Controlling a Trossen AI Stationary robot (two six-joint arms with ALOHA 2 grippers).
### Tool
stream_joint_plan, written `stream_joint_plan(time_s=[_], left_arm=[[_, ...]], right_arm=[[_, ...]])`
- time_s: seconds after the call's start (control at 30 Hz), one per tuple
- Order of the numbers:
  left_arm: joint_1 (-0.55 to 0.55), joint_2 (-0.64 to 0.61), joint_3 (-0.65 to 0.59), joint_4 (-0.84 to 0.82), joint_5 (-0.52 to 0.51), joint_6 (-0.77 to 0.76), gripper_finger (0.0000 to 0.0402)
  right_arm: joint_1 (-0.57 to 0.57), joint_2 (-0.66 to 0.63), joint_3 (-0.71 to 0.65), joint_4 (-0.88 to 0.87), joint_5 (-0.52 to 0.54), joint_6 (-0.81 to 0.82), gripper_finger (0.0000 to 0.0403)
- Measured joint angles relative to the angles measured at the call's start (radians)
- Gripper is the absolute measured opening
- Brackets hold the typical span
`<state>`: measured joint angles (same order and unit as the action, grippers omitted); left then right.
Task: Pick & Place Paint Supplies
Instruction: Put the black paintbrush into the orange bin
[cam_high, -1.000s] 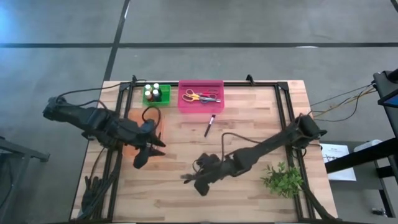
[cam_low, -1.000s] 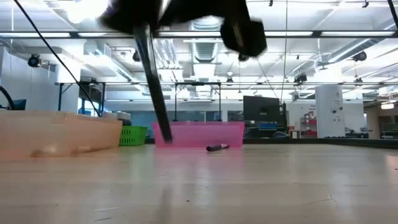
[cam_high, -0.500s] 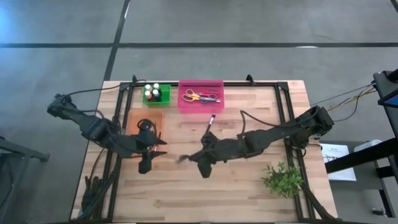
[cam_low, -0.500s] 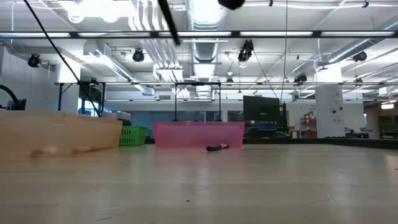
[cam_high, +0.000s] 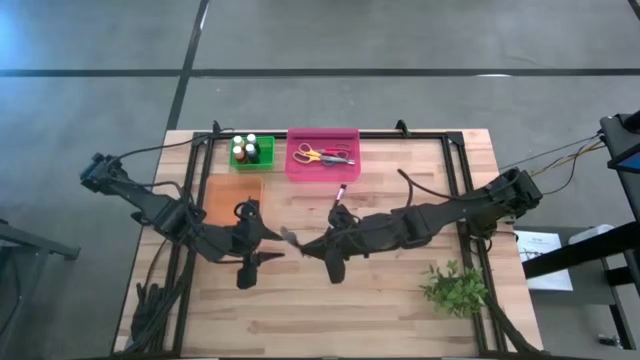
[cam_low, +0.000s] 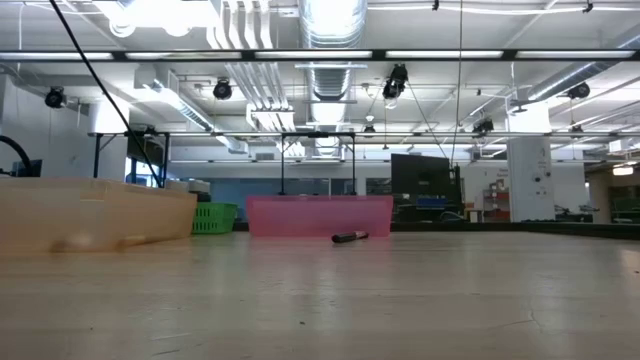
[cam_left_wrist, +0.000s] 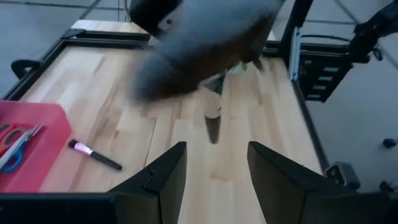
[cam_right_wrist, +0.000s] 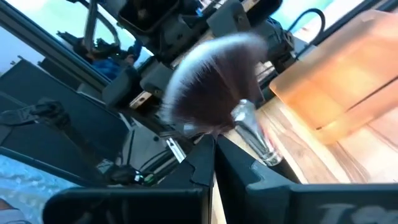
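My right gripper (cam_high: 310, 243) hangs above the table's middle, shut on a big fluffy brush whose dark bristle head (cam_right_wrist: 211, 81) and silver ferrule (cam_right_wrist: 252, 134) stick out past the fingertips. My left gripper (cam_high: 264, 248) faces it from the left, open and holding nothing. In the left wrist view the brush head (cam_left_wrist: 205, 43) floats just beyond my left gripper (cam_left_wrist: 214, 180). A small pink-tipped brush (cam_high: 339, 192) lies flat on the wood. Neither gripper shows in the low view. My right gripper pinches the brush between its two shut fingers, right behind the ferrule's lower end (cam_right_wrist: 268, 155). The fingers hide only part of the handle. They come roughly level from the table's right, along the brush. The brush is lifted clear, head toward my left arm.
At the far edge stand a green bin (cam_high: 251, 151) with paint bottles and a pink tray (cam_high: 323, 170) with scissors. An orange bin (cam_high: 232, 192) sits beside my left arm. A green plant sprig (cam_high: 455, 285) lies near right. A black frame borders the table.
My right gripper has risen with the brush, tipped up toward level, and gone toward the table's far edge and my left gripper. The brush has left the low view. My left gripper has moved toward the near edge and the right, rolling as it went.
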<state>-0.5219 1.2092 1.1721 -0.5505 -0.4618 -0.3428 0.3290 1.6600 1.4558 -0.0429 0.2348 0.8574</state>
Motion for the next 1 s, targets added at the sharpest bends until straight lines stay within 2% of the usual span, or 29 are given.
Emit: stream_joint_plan(time_s=[0.27,0.43,0.53,1.0], left_arm=[[0.060,0.011,0.000,0.079,0.042,0.015,0.0178],[0.094,0.025,0.000,0.180,0.147,0.062,0.0178],[0.105,0.043,0.000,0.223,0.176,0.072,0.0178],[0.109,0.092,0.000,0.247,0.233,0.081,0.0178]], right_arm=[[0.000,0.000,0.036,-0.002,-0.004,-0.045,0.0008],[0.000,0.000,0.044,-0.004,-0.005,-0.058,0.0008],[0.000,0.000,0.044,-0.004,-0.007,-0.058,0.0008],[0.000,0.000,0.044,0.055,-0.006,-0.082,0.0008]])
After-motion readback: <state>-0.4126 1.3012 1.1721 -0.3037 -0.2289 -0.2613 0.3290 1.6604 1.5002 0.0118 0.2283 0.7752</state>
